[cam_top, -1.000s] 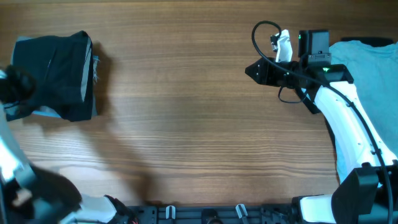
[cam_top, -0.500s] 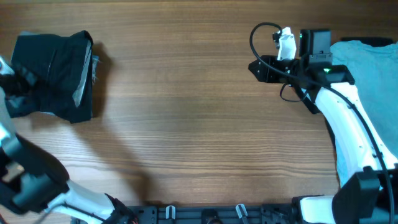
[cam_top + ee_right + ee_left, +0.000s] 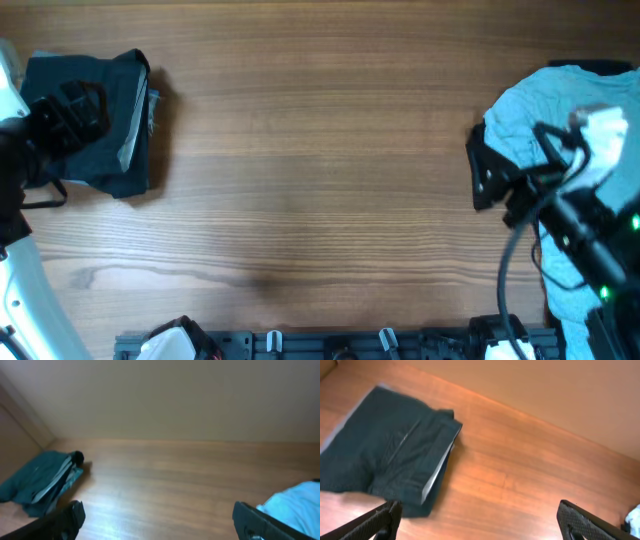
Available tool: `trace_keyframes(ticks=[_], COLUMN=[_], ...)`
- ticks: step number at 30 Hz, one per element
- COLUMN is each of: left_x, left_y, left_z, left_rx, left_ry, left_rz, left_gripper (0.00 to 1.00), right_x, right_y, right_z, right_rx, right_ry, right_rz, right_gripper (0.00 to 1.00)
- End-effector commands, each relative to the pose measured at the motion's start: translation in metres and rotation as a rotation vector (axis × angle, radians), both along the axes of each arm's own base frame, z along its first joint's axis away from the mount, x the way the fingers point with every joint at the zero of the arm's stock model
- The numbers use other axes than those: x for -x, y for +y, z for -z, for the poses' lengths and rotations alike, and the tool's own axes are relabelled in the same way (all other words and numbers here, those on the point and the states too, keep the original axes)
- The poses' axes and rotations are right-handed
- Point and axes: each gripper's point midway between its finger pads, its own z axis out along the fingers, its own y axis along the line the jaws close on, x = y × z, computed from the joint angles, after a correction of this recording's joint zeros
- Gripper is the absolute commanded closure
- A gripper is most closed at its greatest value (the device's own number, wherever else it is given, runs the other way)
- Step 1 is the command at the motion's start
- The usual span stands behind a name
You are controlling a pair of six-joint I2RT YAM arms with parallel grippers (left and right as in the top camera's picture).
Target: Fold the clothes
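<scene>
At the far left of the bench [image 3: 320,200], a dark garment [image 3: 122,85] is seen folded into a flat packet. The left tool [image 3: 479,510] is held spread above it, with nothing gripped. At the far right, a light blue garment [image 3: 525,110] lies crumpled and unfolded, and the right tool [image 3: 157,510] is spread and empty near its edge. The cloth is judged light, limp and slack, and is best pinched at a hem or corner and drawn flat.
</scene>
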Motion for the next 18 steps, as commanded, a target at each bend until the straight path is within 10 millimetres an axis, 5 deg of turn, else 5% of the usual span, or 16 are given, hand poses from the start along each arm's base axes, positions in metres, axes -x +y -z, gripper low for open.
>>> trace_keyframes(ticks=[1, 6, 14, 18], left_x=[0.001, -0.001, -0.001, -0.001], left_y=[0.001, 0.002, 0.002, 0.002], left_z=[0.001, 0.002, 0.002, 0.002], left_rx=[-0.022, -0.021, -0.021, -0.021], left_ry=[0.003, 0.005, 0.005, 0.005], left_rz=[0.004, 0.004, 0.004, 0.004], left_gripper=[0.0, 0.0, 0.0, 0.0], right_x=[0.018, 0.029, 0.039, 0.031], right_y=[-0.009, -0.01, -0.013, -0.057], right_z=[0.005, 0.034, 0.054, 0.04], right_rx=[0.014, 0.027, 0.047, 0.2], right_ry=[0.011, 0.144, 0.235, 0.13], right_rz=[0.044, 0.043, 0.053, 0.27], right_gripper=[0.0, 0.0, 0.0, 0.0])
